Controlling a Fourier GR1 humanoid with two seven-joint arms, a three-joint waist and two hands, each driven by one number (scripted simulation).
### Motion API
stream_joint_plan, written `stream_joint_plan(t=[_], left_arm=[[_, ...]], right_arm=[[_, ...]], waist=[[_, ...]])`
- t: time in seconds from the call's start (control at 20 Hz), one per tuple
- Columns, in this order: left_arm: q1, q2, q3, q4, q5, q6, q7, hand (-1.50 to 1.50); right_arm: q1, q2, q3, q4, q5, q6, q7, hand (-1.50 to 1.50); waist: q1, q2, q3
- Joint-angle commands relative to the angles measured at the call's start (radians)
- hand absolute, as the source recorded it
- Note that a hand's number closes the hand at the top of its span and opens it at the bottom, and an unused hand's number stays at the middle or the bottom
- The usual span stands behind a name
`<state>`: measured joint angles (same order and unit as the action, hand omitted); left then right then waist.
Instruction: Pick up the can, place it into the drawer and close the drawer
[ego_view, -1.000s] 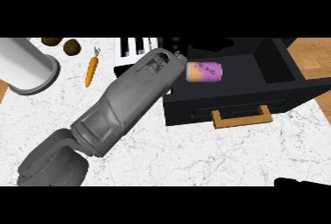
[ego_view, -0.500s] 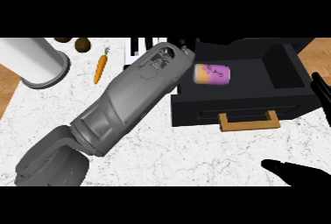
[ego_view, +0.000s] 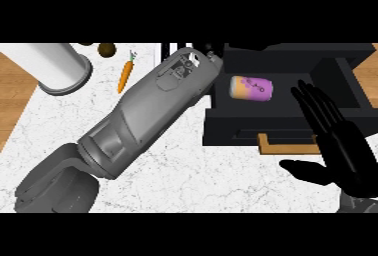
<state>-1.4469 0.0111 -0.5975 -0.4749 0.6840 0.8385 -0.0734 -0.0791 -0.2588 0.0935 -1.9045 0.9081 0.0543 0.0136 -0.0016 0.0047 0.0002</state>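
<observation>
The can (ego_view: 251, 88), yellow and purple, lies on its side inside the open black drawer (ego_view: 229, 127), free of either hand. My left forearm stretches from the lower left up to the drawer's left rim. Only the straight black fingers of the left hand (ego_view: 211, 49) show, at the picture's top, just left of and beyond the can. My right hand (ego_view: 338, 147) is open with fingers straight, raised over the drawer's front right corner, beside its wooden handle (ego_view: 284, 147).
A white cylinder (ego_view: 55, 67) stands at the back left, a carrot (ego_view: 125, 76) lies beside it, and small brown items (ego_view: 107, 49) sit behind. The white marble counter (ego_view: 192, 175) gives way to wood at the left (ego_view: 15, 100) and right edges.
My right hand has risen from the lower right corner to the drawer's front right. The can stays in the drawer, and the left forearm has barely shifted.
</observation>
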Motion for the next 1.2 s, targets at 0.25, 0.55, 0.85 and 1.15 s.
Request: stream_joint_plan(t=[0.25, 0.55, 0.85, 1.15], left_arm=[[0.057, 0.133, -0.017, -0.161, -0.065, -0.016, 0.138, -1.50], [0.147, 0.225, -0.030, -0.306, -0.101, -0.027, 0.187, -1.50], [0.166, 0.312, -0.036, -0.411, -0.121, -0.030, 0.284, -1.50], [0.238, 0.353, -0.042, -0.525, -0.131, -0.029, 0.334, -1.50]], right_arm=[[-0.050, 0.081, 0.009, 0.334, 0.139, -0.264, -0.090, -1.50], [-0.214, 0.100, -0.060, 0.603, 0.153, -0.338, -0.104, -1.50], [-0.290, 0.113, -0.083, 0.778, 0.214, -0.436, -0.118, -1.50], [-0.441, 0.115, -0.124, 0.985, 0.279, -0.542, -0.117, -1.50]], waist=[[0.025, -0.009, 0.000], [0.043, -0.008, 0.000], [0.046, -0.005, 0.001], [0.060, -0.002, 0.001]])
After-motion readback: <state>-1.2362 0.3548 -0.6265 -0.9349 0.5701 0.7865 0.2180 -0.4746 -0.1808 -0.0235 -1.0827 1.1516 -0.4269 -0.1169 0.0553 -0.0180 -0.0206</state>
